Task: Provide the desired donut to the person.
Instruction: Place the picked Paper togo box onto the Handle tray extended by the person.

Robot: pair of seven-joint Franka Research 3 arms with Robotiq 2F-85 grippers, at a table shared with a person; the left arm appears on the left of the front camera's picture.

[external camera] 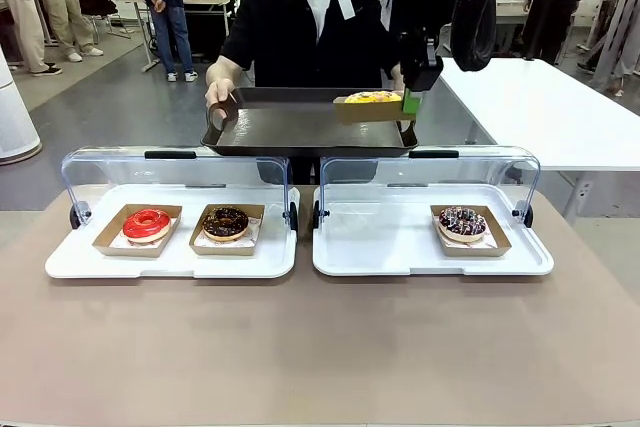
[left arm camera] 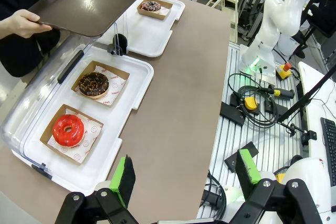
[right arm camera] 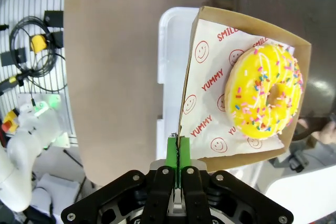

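Brown bench (external camera: 330,347) lay bare along its near half, leaving free room in front of two white trays (external camera: 180,265). Beyond them the person (external camera: 300,27), cropped at the top edge, held a dark tray (external camera: 290,129), its near rim hazy behind raised clear lids (external camera: 175,172). One hand (external camera: 219,94) gripped its edge; the other was hidden behind the right tool (external camera: 411,102). That tool was pinched tight on the wall of a cardboard carton (external camera: 355,110) carrying the yellow sprinkled donut (external camera: 372,97) over the dark tray's right side; whether it rested there could not be told. The left tool (left arm camera: 185,174) gaped wide, holding nothing, above the bench edge.
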